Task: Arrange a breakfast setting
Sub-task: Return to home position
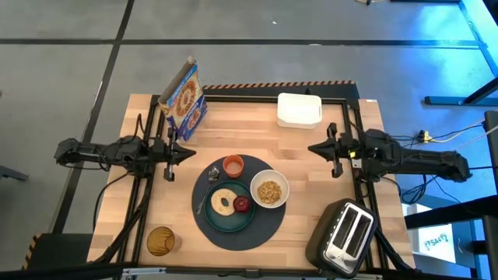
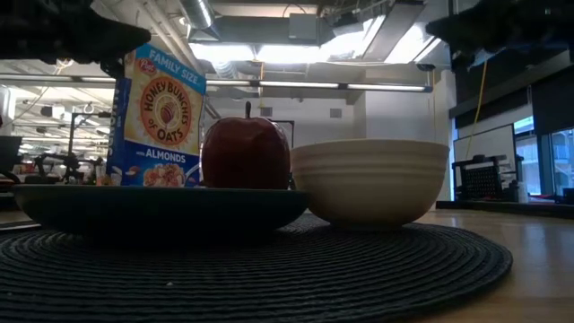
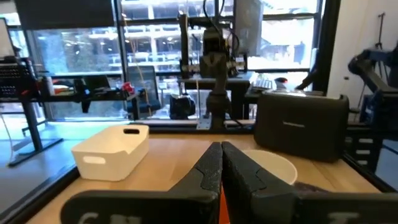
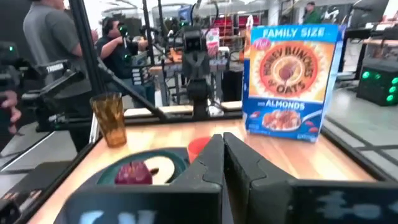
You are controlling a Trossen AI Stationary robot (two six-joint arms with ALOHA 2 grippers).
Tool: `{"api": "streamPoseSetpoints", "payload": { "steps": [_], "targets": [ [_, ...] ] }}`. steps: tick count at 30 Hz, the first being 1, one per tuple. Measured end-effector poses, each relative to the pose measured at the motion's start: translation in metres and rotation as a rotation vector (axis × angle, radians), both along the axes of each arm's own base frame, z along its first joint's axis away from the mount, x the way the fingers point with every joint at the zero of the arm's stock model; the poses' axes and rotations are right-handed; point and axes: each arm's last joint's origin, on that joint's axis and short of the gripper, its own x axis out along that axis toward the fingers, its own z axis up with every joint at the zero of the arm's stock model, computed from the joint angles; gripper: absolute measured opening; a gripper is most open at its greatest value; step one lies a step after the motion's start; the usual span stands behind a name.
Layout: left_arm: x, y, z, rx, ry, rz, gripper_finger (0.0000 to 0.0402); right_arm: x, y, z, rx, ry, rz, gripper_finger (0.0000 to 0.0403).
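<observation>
The left pincer (image 1: 187,153) hangs over the worktop (image 1: 257,136) on its left side and the right pincer (image 1: 314,148) on its right side. Their tips face each other across a bare strip of wood. Each has its fingers pressed together on nothing (both wrist views show them closed tight). Both sit on the far side of the setting, apart from it.

The placemat (image 1: 249,233) lies about midway along the front edge and close to it, with open wood to its left and beyond it. On it, the teal plate (image 1: 228,225) carries the bagel (image 1: 222,202) and the apple (image 1: 242,204) side by side. The white bowl (image 1: 269,190), holding pale flakes, sits just beside the plate's right rim. The orange cup (image 1: 233,165) stands at the plate's far side, by the mat's far rim, and the spoon (image 1: 204,201) lies on the mat along the plate's left.

A toaster (image 1: 346,233) fills the front right corner, near the mat. An amber glass (image 1: 160,241) stands by the front left corner, a cereal box (image 1: 183,99) is upright at the far left corner, and a white container (image 1: 299,110) rests at the far edge.

The worktop is pale planked wood inside a black frame, on a grey floor. Beyond it is an open lab where people (image 4: 43,31) stand.
</observation>
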Motion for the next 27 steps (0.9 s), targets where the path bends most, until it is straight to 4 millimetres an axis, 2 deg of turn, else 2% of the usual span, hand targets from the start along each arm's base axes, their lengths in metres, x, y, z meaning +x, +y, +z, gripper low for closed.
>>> {"api": "streamPoseSetpoints", "payload": {
  "steps": [5,9,18,27],
  "targets": [
    [-0.005,0.000,-0.001,0.000,0.000,-0.029,0.0000,-0.011,0.000,-0.016,0.005,-0.038,-0.024,0.0000],
    [-0.011,0.000,-0.007,-0.024,0.048,-0.021,0.0000,-0.021,0.002,-0.025,0.079,-0.077,0.011,0.0000],
    [-0.018,0.002,-0.010,-0.026,0.059,0.016,0.0000,-0.041,0.005,-0.030,0.067,-0.088,0.017,0.0000],
    [-0.018,0.001,-0.015,-0.047,0.102,-0.017,0.0000,-0.035,0.004,-0.058,0.106,-0.131,0.037,0.0000]
  ]
}}
